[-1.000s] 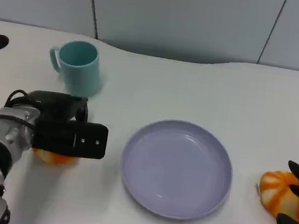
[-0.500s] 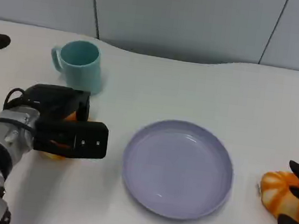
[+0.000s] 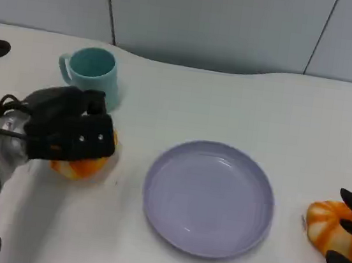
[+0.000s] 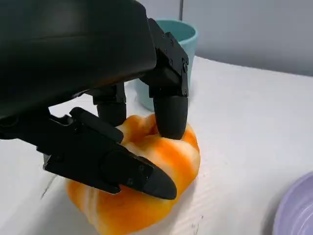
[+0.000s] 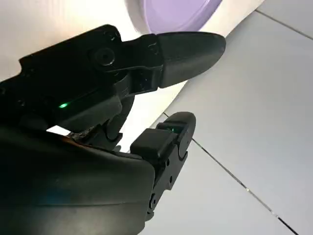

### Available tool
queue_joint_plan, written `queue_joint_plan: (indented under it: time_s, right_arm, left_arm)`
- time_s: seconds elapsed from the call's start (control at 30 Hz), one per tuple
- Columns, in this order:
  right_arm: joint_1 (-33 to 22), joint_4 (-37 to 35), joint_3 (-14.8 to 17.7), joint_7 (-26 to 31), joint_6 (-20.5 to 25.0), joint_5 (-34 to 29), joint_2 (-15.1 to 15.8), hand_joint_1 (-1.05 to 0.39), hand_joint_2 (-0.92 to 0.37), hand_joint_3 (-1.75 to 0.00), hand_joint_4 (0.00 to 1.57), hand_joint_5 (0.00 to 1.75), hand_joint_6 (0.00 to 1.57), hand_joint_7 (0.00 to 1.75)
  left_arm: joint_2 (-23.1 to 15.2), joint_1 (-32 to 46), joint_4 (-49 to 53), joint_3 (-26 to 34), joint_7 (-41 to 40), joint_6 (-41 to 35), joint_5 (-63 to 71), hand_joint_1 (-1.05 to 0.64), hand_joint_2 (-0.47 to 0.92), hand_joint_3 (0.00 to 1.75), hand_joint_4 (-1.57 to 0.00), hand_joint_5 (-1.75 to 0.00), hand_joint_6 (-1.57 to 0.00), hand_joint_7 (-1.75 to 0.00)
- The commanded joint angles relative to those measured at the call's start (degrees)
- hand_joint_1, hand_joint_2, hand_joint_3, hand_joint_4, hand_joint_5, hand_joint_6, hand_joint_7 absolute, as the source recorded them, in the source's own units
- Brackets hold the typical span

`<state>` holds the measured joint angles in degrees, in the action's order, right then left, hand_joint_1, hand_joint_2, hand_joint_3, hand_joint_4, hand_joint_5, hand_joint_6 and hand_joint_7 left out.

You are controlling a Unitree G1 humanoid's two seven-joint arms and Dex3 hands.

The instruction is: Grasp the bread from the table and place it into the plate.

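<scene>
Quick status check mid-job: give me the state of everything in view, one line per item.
Left hand: fingers closed around the left bread.
Left bread: gripped, just lifted off the table.
Right bread: on the table, right hand's fingers above it.
Right hand: at the right bread; not gripping it.
Plate: empty, upright.
Teal mug: upright, untouched.

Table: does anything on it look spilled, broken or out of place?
Nothing stands out. The cup is upright, the plate lies flat, and the left robot hand holds one bread; another bread lies by the right robot hand.
</scene>
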<state>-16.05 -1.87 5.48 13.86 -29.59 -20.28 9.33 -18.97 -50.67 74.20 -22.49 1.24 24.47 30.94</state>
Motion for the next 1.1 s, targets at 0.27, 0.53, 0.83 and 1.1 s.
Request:
queue_joint_plan:
  time_s: [0.27,0.53,0.83,1.1]
  right_arm:
    - [0.56,0.64,0.16,0.59,1.78,-0.18,-0.54,-0.37,-0.92,-0.3,0.85,0.24,0.7,0.0]
    - [0.99,-0.32,0.06,1.16,0.75,-0.89,-0.17,-0.37,-0.92,-0.3,0.83,0.23,0.71,0.0]
    - [0.5,0.04,-0.16,0.7,1.15,-0.68,-0.35,-0.38,-0.92,-0.31,0.84,0.24,0.71,0.0]
    - [0.97,-0.54,-0.41,1.62,0.56,-2.05,-0.22,-0.38,-0.92,-0.31,0.84,0.24,0.72,0.0]
  left_arm:
    - [-3.48,-1.27,-5.59,3.54,5.11,11.61,-4.06,-0.19,0.72,0.42,-0.73,-1.75,-0.58,-1.75]
    - [-1.18,-2.54,-9.7,3.19,9.48,14.94,-5.22,-0.1,0.7,0.36,-0.7,-1.75,-0.55,-1.75]
    - [3.87,-3.78,-13.17,2.79,15.48,19.7,-7.22,-0.11,0.73,0.31,-0.76,-1.75,-0.57,-1.75]
    - [8.07,-5.02,-13.27,0.86,17.97,22.31,-6.43,-0.11,0.74,0.32,-0.77,-1.75,-0.57,-1.75]
